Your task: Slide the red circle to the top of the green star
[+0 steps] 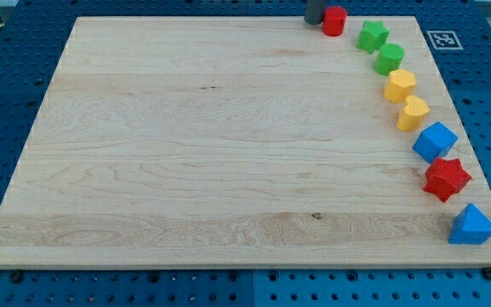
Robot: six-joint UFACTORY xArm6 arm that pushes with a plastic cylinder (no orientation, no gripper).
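The red circle sits at the board's top edge, right of centre. The green star lies just to its lower right, with a small gap between them. My tip shows as a dark rod end at the view's top, touching or almost touching the red circle's left side.
Blocks run down the board's right side: a green round block, a yellow hexagon, a yellow heart, a blue cube, a red star, a blue triangle. A marker tag sits at the top right corner.
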